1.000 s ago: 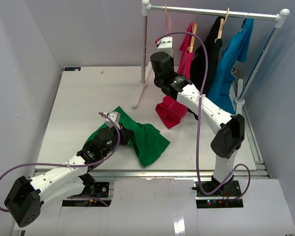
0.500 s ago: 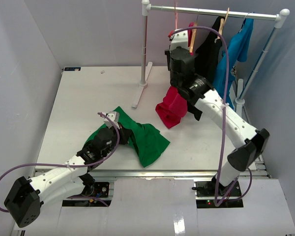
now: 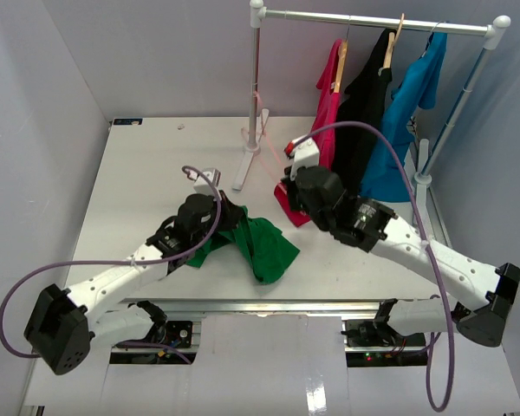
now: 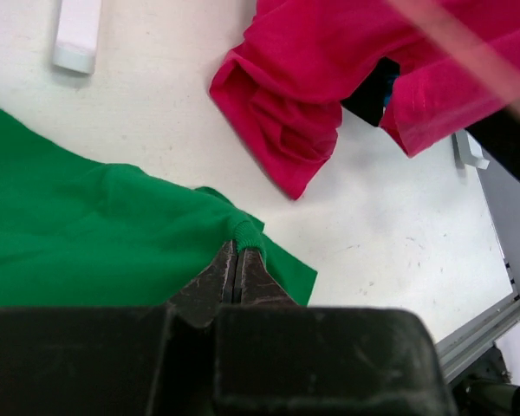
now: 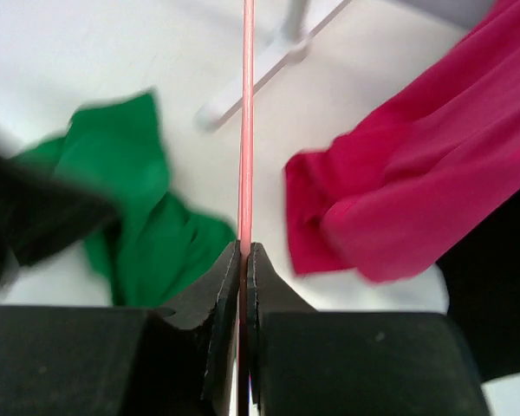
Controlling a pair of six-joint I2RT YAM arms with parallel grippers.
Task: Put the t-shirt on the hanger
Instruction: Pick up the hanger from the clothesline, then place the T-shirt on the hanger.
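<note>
The green t-shirt (image 3: pixel 264 247) lies crumpled at the table's front middle, one edge raised. My left gripper (image 3: pixel 228 225) is shut on its ribbed collar (image 4: pixel 240 232), and green cloth (image 4: pixel 87 225) spreads to the left below the jaws. My right gripper (image 3: pixel 286 185) hangs just right of the shirt, shut on the thin pink wire of the hanger (image 5: pixel 247 130), which runs straight up from the jaws (image 5: pixel 244 253). From above the hanger (image 3: pixel 262 149) shows only as faint pink lines near the rack's left pole. The t-shirt (image 5: pixel 147 208) appears lower left of that wire.
A clothes rack (image 3: pixel 373 19) stands at the back with magenta (image 3: pixel 329 95), black (image 3: pixel 368 95) and turquoise (image 3: pixel 407 113) shirts on it. The magenta shirt's hem (image 3: pixel 293 206) bunches on the table by my right gripper. The rack's left foot (image 3: pixel 250 165) lies behind the t-shirt.
My right arm has swung away from the rack rail, still well above the table, carrying the hanger. My left gripper has lifted and shifted right with the t-shirt's collar.
</note>
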